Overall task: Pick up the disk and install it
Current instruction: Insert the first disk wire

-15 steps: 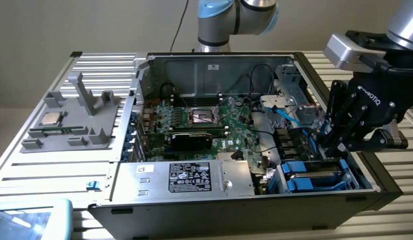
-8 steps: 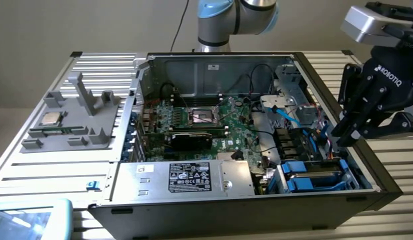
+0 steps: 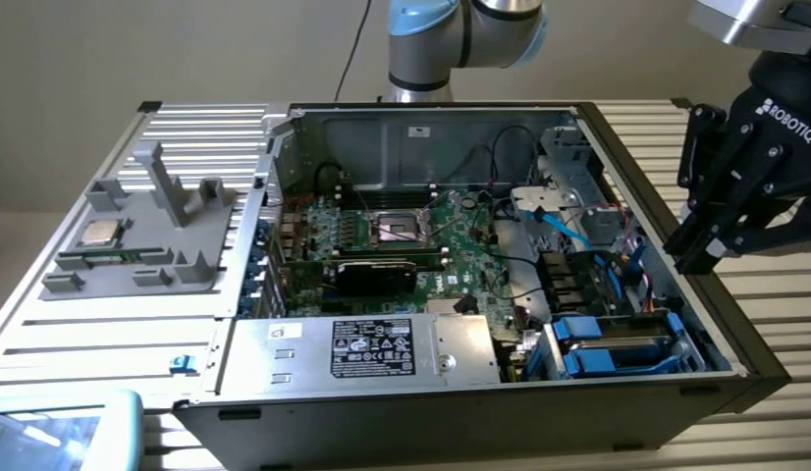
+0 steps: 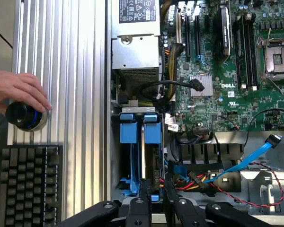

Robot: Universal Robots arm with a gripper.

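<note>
The disk [image 3: 616,345], silver-grey inside a bright blue bracket, sits in the drive bay at the near corner of the open computer case [image 3: 720,324], on the exterior view's right. In the wrist view it stands on edge with its blue bracket [image 4: 132,137] framing it. My gripper [image 3: 703,257] hangs above the case's wall on the exterior view's right, higher than the bay and apart from the disk. Seen from the wrist, my gripper [image 4: 156,204] has a narrow gap between its black fingers [image 4: 138,210], with nothing in it.
A silver power supply [image 3: 366,348] with a black label lies beside the bay. The motherboard [image 3: 405,235] fills the case floor, and a blue cable [image 4: 246,161] crosses near the bay. A grey tray [image 3: 131,245] holds a CPU chip [image 3: 98,234]. A hand [image 4: 19,90] grips a black knob [image 4: 26,116] by a keyboard [image 4: 28,184].
</note>
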